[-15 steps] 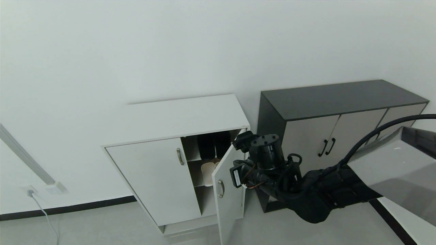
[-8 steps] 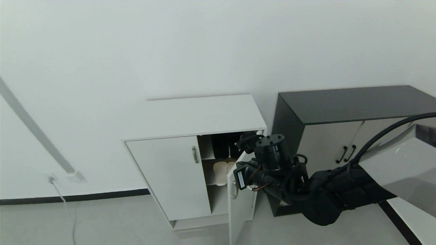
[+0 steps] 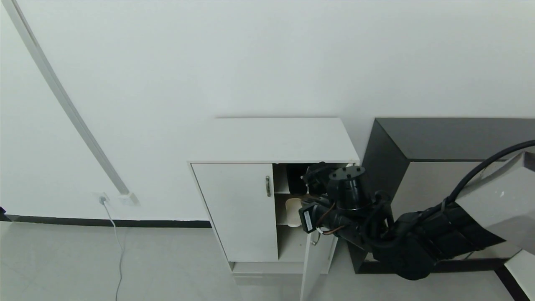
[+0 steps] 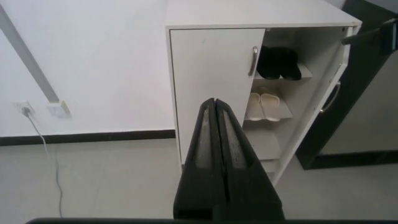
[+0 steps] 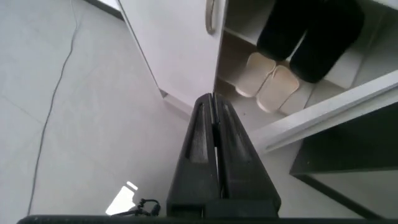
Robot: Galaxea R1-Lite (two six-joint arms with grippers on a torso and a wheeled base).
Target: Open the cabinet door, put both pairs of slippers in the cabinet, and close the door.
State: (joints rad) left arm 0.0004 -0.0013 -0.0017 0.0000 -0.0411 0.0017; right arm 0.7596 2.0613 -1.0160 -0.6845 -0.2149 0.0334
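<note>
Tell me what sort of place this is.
Probably a plain indoor room, perhaps an entryway or a test space: a white cabinet with black slippers and cream slippers on its shelves, a dark-topped cabinet beside it, a bare white wall and a low wall socket.

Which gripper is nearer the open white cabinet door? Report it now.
Right. The right gripper is at the top edge of the open white cabinet door; the left gripper hangs well back from the cabinet front.
</note>
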